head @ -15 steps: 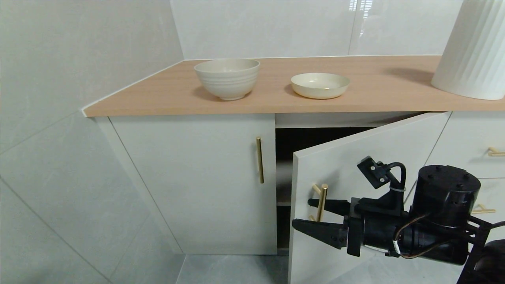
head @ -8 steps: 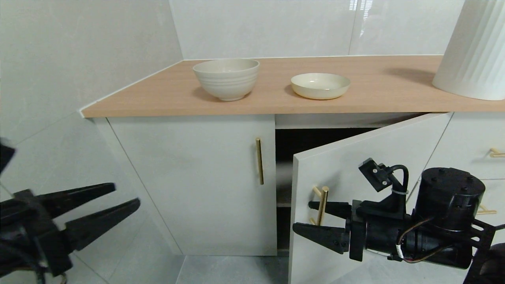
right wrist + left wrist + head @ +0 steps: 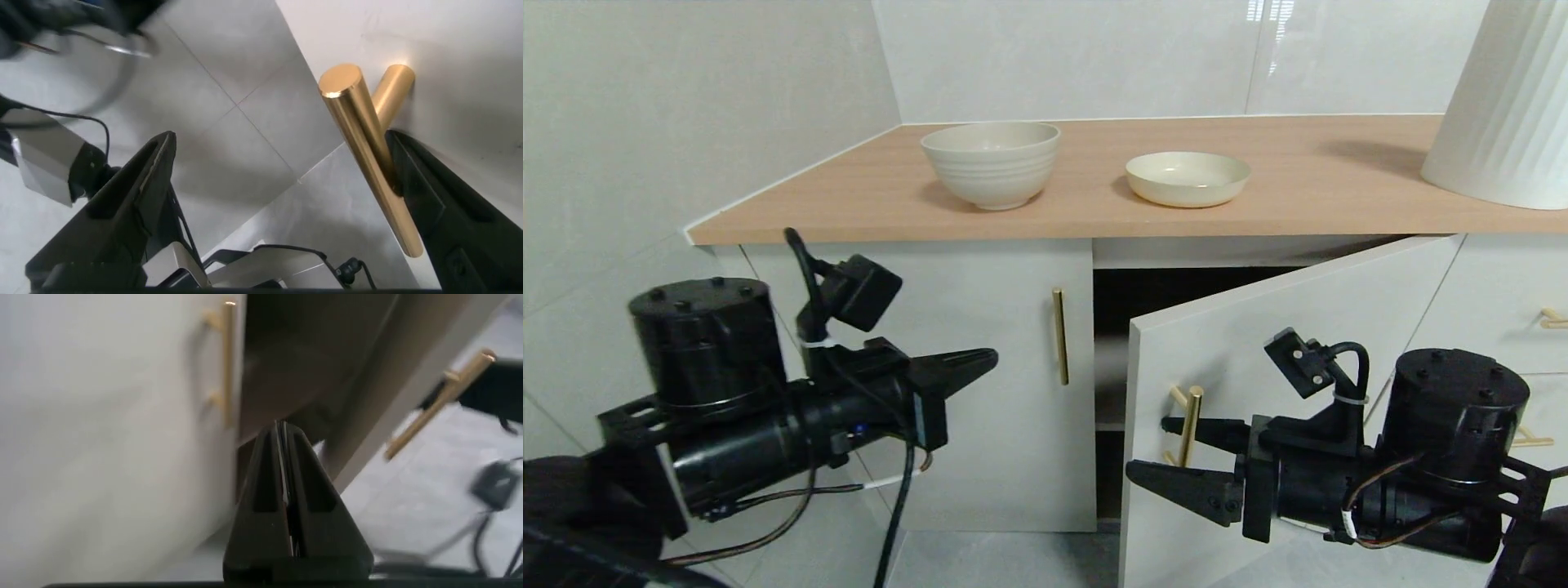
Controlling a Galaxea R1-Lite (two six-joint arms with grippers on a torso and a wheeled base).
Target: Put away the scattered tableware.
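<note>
- Bowl (image 3: 991,163) sits upright on the wooden table (image 3: 1307,192), toward the left corner by the wall.
- Shallow dish (image 3: 1187,177) is on the same table, right of the bowl and apart from it.
- Tall white ribbed container (image 3: 1511,106) stands at the table's far right, well apart from the dish.
- Under the table, the left cabinet door (image 3: 931,384) is shut, with a vertical brass handle (image 3: 1060,335) at its right edge.
- The right cabinet door (image 3: 1282,327) is swung partly open, with a dark gap and a shelf edge visible behind it.
- Right end effector (image 3: 1147,446) is at the open door's brass handle (image 3: 1191,423), fingers spread wide. The handle bar stands between them, close against one finger and not clamped.
- Left end effector (image 3: 980,360) hangs in front of the shut left door, pointing toward the cabinet. Its fingers (image 3: 283,457) are pressed together with nothing between them.
- Brass drawer handles (image 3: 1553,317) show on the cabinet front at far right.
</note>
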